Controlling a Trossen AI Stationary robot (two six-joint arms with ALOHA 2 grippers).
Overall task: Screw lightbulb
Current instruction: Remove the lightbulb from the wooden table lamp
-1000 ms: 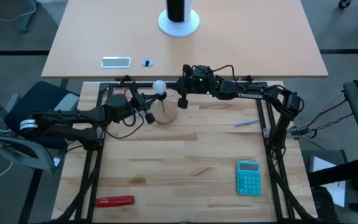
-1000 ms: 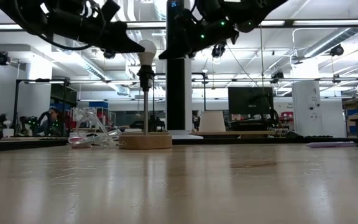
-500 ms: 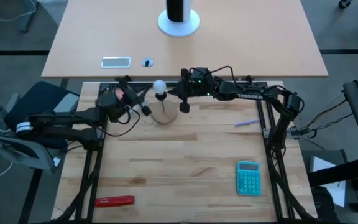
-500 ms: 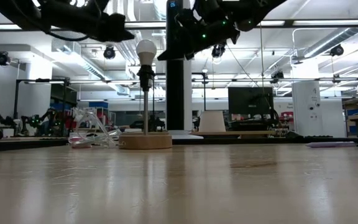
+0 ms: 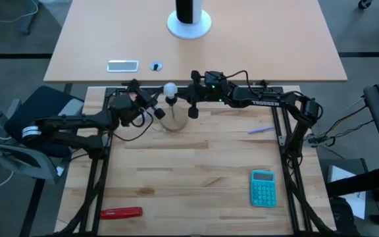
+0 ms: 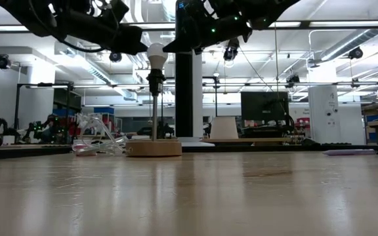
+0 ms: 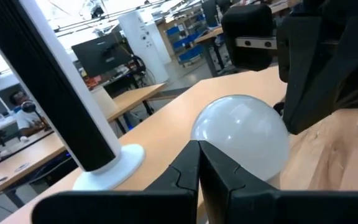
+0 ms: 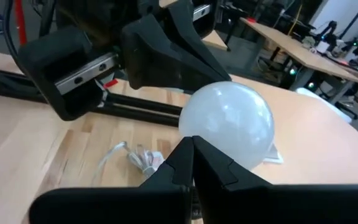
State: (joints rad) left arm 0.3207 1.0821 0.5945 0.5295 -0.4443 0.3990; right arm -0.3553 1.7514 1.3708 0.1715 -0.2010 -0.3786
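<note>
Wood fills the front of our big pale plank table (image 5: pixel 196 171), and nothing that matters for the job sits there. A small teal calculator with white keys (image 5: pixel 263 187) lies near the front on our right side. A flat red tool (image 5: pixel 121 212) lies at the front on our left side.

Farther back, in the middle, we see the round wooden lamp base with a thin metal stem (image 6: pixel 153 148). The stem stands straight up. On top of it sits the small white round lightbulb (image 5: pixel 170 88), with its grey screw end pointing down into the dark socket.

Our left gripper (image 5: pixel 151 104) waits just beside the bulb on the left. Our right gripper (image 5: pixel 193 100) waits just beside it on the right. The bulb is between them. In each wrist view the two dark fingers (image 7: pixel 197 180) meet at the tips, so both tools are closed and hold nothing. We think both are about equally near. To turn the bulb, one must open and close around its round top, then spin about the upright stem.

Beyond, a tall white cylinder on a round base (image 5: pixel 189 20) stands on the far table.
</note>
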